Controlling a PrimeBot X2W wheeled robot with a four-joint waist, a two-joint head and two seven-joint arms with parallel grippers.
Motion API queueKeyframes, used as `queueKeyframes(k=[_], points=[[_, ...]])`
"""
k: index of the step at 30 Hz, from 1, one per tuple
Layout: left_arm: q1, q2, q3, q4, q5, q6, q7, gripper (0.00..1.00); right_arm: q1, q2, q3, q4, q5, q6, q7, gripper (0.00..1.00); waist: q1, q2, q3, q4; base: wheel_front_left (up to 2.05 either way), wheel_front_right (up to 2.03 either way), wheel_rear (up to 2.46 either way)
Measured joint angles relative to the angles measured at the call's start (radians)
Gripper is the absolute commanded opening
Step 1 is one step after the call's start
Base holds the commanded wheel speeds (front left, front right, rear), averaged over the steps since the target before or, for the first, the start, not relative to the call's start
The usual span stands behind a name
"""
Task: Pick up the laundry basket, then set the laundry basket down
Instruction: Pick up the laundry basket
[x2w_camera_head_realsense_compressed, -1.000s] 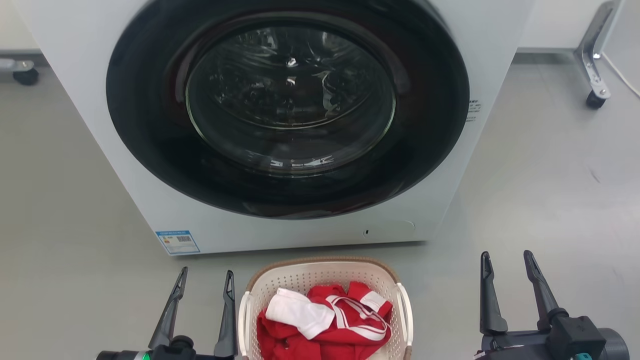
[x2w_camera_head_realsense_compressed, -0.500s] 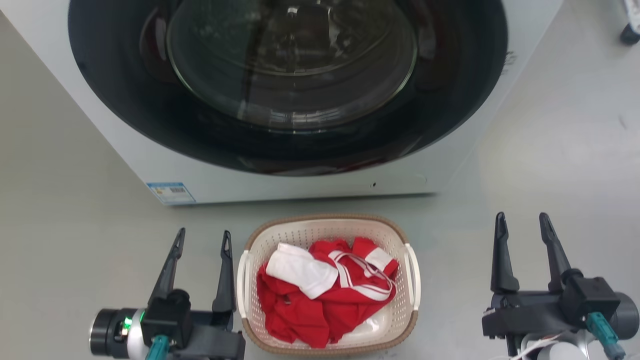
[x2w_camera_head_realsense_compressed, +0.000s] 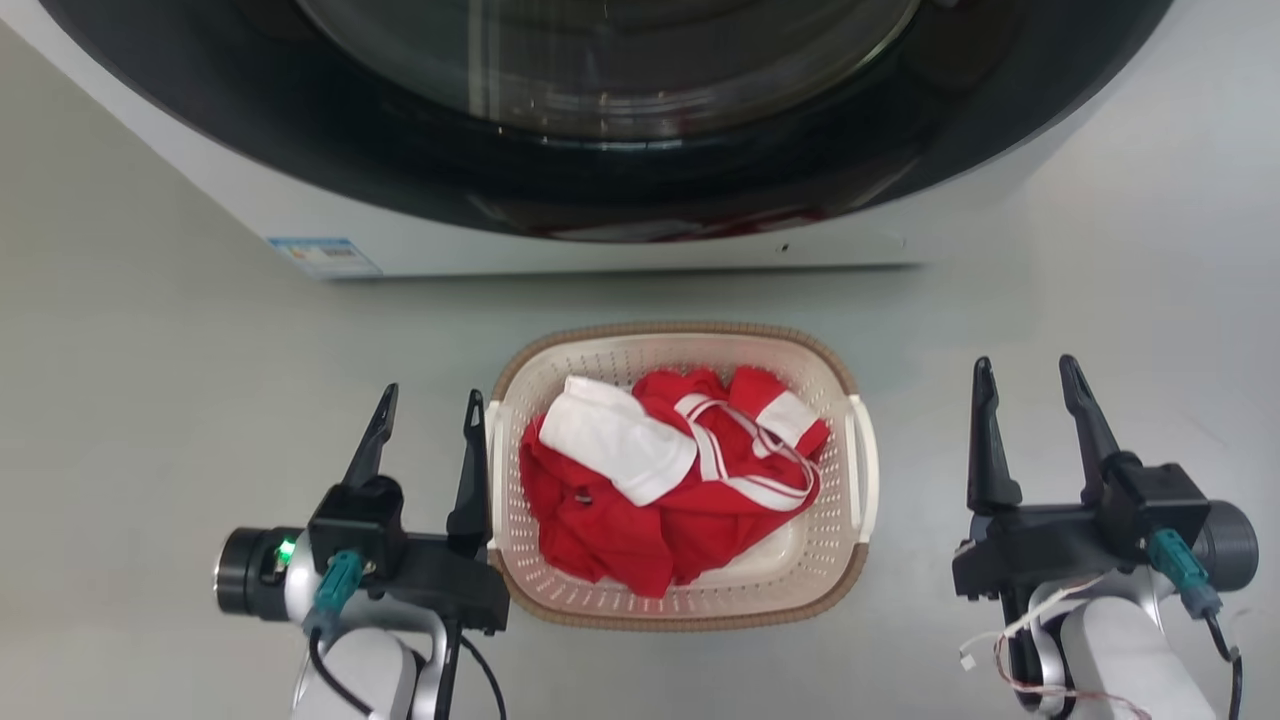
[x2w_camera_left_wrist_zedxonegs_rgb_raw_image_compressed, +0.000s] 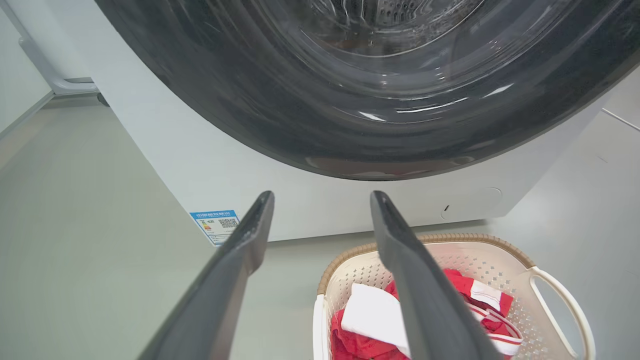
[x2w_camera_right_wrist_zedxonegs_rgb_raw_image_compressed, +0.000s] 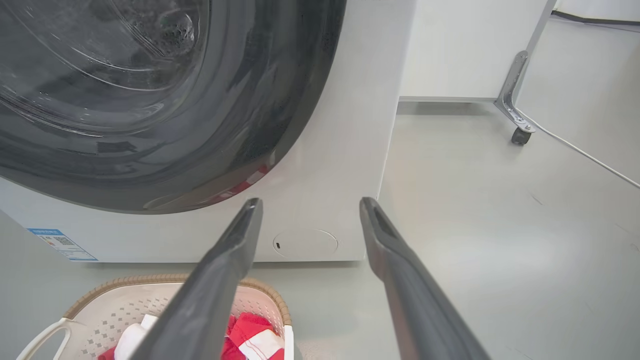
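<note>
My left pincer (x2w_camera_head_realsense_compressed: 430, 400) and right pincer (x2w_camera_head_realsense_compressed: 1025, 365) flank the basket (x2w_camera_head_realsense_compressed: 676, 332), both spread apart and empty. I judge they're lined up for its side handles (x2w_camera_head_realsense_compressed: 865, 465).

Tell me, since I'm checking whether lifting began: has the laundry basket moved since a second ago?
No. The laundry basket still sits on the floor just before the washing machine; the camera moved, not the basket.
</note>
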Motion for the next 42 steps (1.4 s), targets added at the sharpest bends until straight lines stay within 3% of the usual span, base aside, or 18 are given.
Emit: queueKeyframes(k=[20, 42], points=[[-0.275, -0.008, -0.136, 0.221, -0.174, 0.001, 0.000, 1.00, -0.241, -0.012, -0.013, 0.189, 0.003, 0.015, -0.003, 1.00, -0.0001, 0.0000, 0.298, 0.047, 0.00, 0.00, 0.00], [-0.414, -0.013, -0.216, 0.455, -0.252, 0.000, 0.000, 1.00, -0.352, -0.012, 0.001, 0.355, 0.016, 0.031, -0.003, 1.00, -0.0003, 0.0000, 0.476, 0.076, 0.00, 0.00, 0.00]])
